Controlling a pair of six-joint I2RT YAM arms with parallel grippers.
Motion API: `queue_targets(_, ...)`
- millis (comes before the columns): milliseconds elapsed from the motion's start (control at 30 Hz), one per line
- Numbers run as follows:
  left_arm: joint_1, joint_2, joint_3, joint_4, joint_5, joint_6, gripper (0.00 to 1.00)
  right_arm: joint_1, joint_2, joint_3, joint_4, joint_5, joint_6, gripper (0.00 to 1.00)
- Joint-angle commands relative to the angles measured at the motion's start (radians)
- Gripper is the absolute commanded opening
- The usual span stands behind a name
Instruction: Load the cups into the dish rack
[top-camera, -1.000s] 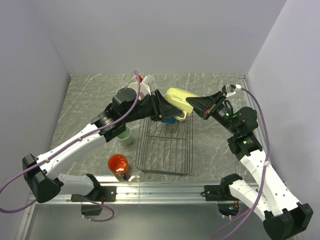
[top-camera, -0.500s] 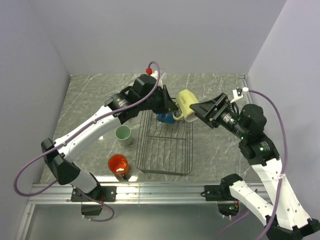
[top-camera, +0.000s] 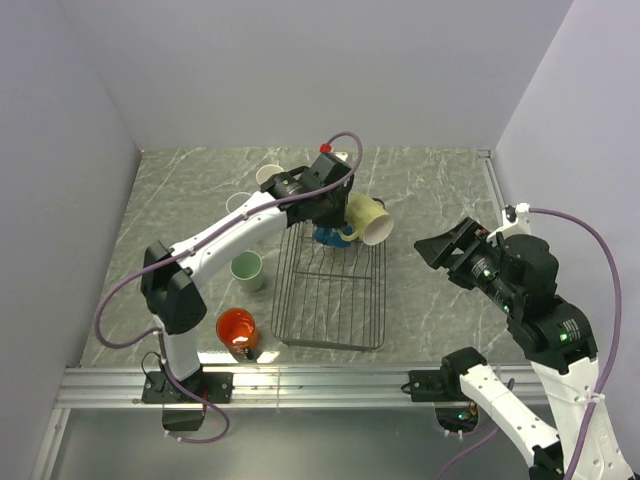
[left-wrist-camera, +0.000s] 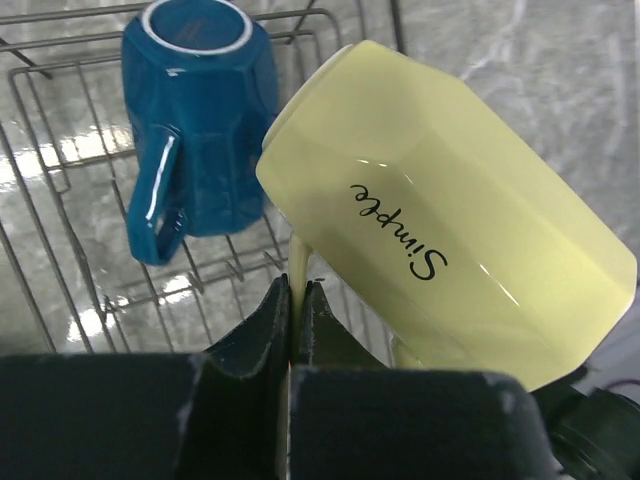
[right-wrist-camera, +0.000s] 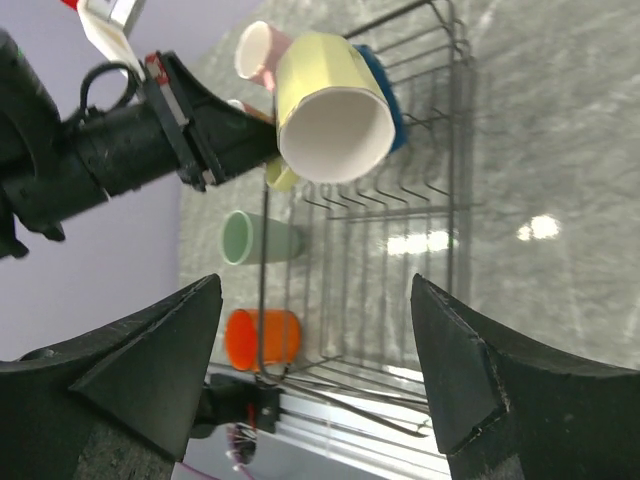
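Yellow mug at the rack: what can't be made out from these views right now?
- Yellow mug handle: left wrist view, mostly buried between the fingers of the left gripper.
- Blue mug: top view, largely covered by the yellow mug and gripper.
- Contact between the two mugs: every view, the yellow mug hides that spot.

The pale yellow mug (left-wrist-camera: 440, 250) is smooth, glossy glazed ceramic with black script printed on it. The blue mug (left-wrist-camera: 200, 110) has the same shiny glaze. The dish rack (top-camera: 330, 345) is thin dark wire with a slight sheen. The counter (top-camera: 430, 200) is grey, marble-patterned and polished, mirroring lights. The fingers (left-wrist-camera: 262, 330) of the left gripper (left-wrist-camera: 297, 305) are matt black plastic, scuffed whitish.
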Motion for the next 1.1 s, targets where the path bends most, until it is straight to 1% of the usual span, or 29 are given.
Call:
queue_targets(0, -0.003, 0.009, 0.127, 0.021, -0.071, 0.053, 0.0, -0.001, 0.011, 0.038, -0.042, 0.043, -0.053, 0.82)
queue_targets(100, -0.005, 0.049, 0.17, -0.018, -0.15, 0.079, 0.0, -0.001, 0.025, 0.05, -0.057, 0.046, -0.071, 0.82)
queue_targets(200, -0.015, 0.093, 0.222, -0.062, -0.264, 0.108, 0.0, -0.001, 0.026, 0.044, -0.059, 0.039, -0.082, 0.82)
queue_targets(233, -0.026, 0.107, 0.26, -0.088, -0.294, 0.114, 0.0, -0.001, 0.028, 0.038, -0.057, 0.036, -0.086, 0.81)
queue_targets(267, -0.034, 0.12, 0.28, -0.098, -0.368, 0.121, 0.0, -0.001, 0.029, 0.037, -0.057, 0.03, -0.09, 0.81)
queue_targets(333, -0.066, 0.166, 0.338, -0.117, -0.449, 0.147, 0.0, -0.001, 0.037, 0.035, -0.057, 0.024, -0.099, 0.81)
queue_targets(367, -0.078, 0.183, 0.357, -0.131, -0.538, 0.168, 0.0, -0.001, 0.041, 0.037, -0.057, 0.021, -0.103, 0.81)
queue_targets(433, -0.113, 0.232, 0.397, -0.137, -0.603, 0.19, 0.0, -0.001, 0.054, 0.041, -0.06, 0.018, -0.112, 0.81)
queue_targets(467, -0.126, 0.245, 0.403, -0.133, -0.662, 0.212, 0.0, -0.001, 0.058, 0.043, -0.062, 0.015, -0.116, 0.81)
queue_targets(500, -0.144, 0.273, 0.414, -0.13, -0.69, 0.222, 0.0, -0.001, 0.064, 0.049, -0.065, 0.013, -0.122, 0.8)
queue_targets(567, -0.153, 0.305, 0.423, -0.128, -0.723, 0.233, 0.0, -0.001, 0.072, 0.057, -0.071, 0.012, -0.132, 0.8)
queue_targets(667, -0.159, 0.334, 0.429, -0.124, -0.811, 0.251, 0.0, -0.001, 0.078, 0.075, -0.091, 0.019, -0.151, 0.8)
queue_targets(800, -0.172, 0.356, 0.405, -0.072, -0.983, 0.326, 0.0, -0.001, 0.078, 0.092, -0.126, 0.033, -0.177, 0.8)
queue_targets(867, -0.173, 0.362, 0.391, -0.049, -1.035, 0.364, 0.0, 0.001, 0.075, 0.096, -0.137, 0.033, -0.185, 0.8)
queue_targets(933, -0.181, 0.362, 0.357, 0.009, -1.101, 0.395, 0.0, -0.001, 0.074, 0.104, -0.154, 0.038, -0.195, 0.8)
queue_targets(1000, -0.195, 0.353, 0.295, 0.092, -1.166, 0.495, 0.0, -0.001, 0.075, 0.116, -0.172, 0.041, -0.206, 0.8)
queue_targets(1033, -0.199, 0.35, 0.279, 0.169, -1.204, 0.534, 0.0, 0.001, 0.075, 0.119, -0.177, 0.041, -0.209, 0.79)
queue_targets(1067, -0.204, 0.345, 0.264, 0.216, -1.224, 0.611, 0.0, -0.001, 0.075, 0.122, -0.181, 0.042, -0.211, 0.8)
